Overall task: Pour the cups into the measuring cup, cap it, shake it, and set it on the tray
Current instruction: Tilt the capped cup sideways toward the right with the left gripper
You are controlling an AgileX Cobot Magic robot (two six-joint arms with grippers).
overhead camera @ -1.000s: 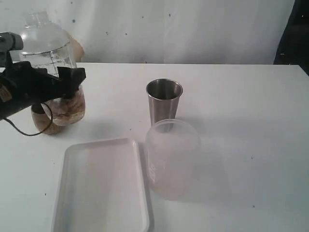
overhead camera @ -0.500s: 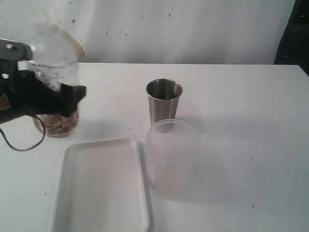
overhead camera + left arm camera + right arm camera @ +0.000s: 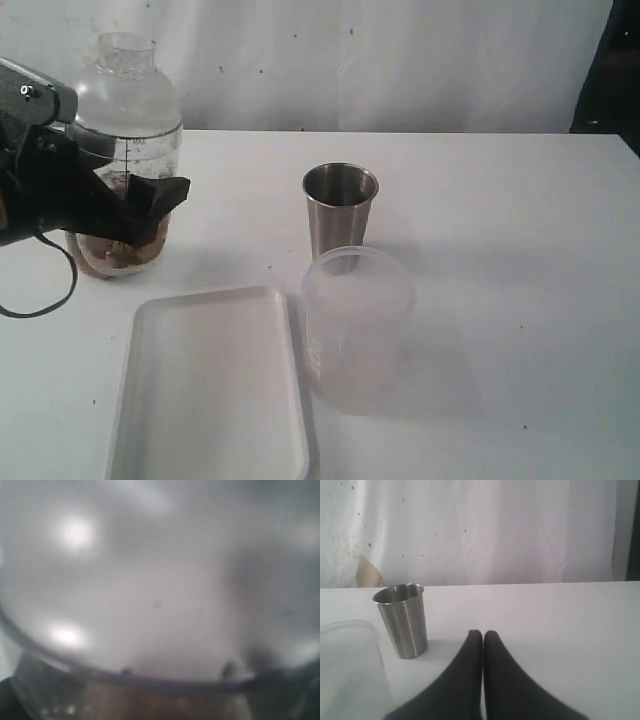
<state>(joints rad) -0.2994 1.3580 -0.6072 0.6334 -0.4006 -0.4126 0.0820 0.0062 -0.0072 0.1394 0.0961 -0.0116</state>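
The measuring cup (image 3: pixel 130 125) stands upright again, where half a second ago it was blurred with motion and a second ago it leaned over with its brown contents (image 3: pixel 112 255) slid to one side, but the shaking looks to be still under way. The left gripper (image 3: pixel 150 205) clasps the cup about its lower half, jaws spread wide to either side of the clear wall. The domed cap (image 3: pixel 125 70) sits on top, above the gripper. The contents have settled level in the bottom, below the gripper. Whether the base rests on the desk (image 3: pixel 500 220) or hangs just over it I cannot tell.

The tray (image 3: pixel 205 390) lies just beside the left gripper, on the side nearer the exterior camera, its closest corner near the cup's base. The steel tumbler (image 3: pixel 340 210) stands well apart from the left gripper, towards the middle of the desk. A frosted tub (image 3: pixel 357 330) overlaps it from the camera's side; whether the two touch I cannot tell. The right gripper (image 3: pixel 482 640) is pressed fully closed on nothing, with the tumbler a little ahead of it. The wooden cup is not to be seen.

By this, pouring and capping appear done. What remains is the rest of the shaking, then a short carry onto the tray and a release.
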